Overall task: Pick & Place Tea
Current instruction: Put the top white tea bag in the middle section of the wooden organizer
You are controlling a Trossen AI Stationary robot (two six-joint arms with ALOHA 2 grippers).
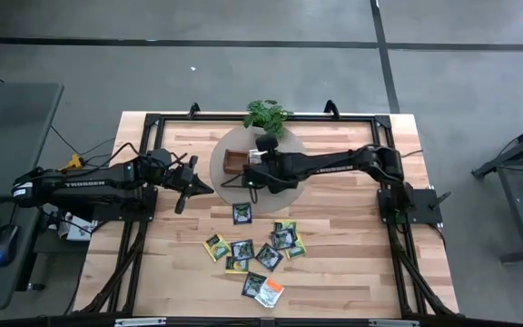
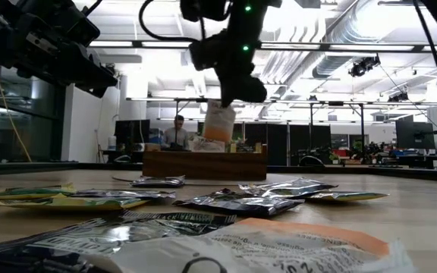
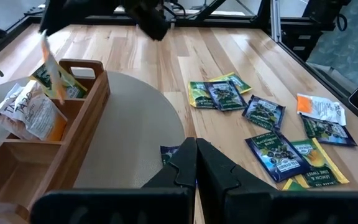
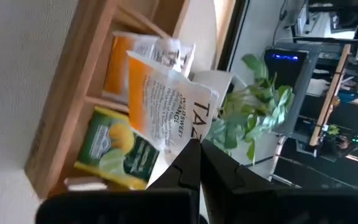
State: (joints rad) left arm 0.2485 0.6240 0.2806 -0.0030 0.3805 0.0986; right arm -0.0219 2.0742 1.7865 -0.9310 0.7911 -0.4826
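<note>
Tea sachets lie scattered on the wooden surface, well short of the right claw and on its near side, about 10 of them in green, dark blue and yellow, with 1 orange-and-white sachet at the near edge of the heap. A lone dark sachet sits apart, closer to both claws. Beneath the right claw lie a round grey mat and on it a wooden tray with compartments, which already holds an orange sachet and a green-yellow one. Just beyond the tray stands a small potted plant. The right claw hangs over the tray, its fingers clamped on an orange-and-white sachet held upright above a compartment. The left claw hovers beside the mat with its fingers pressed together, holding nothing.
</note>
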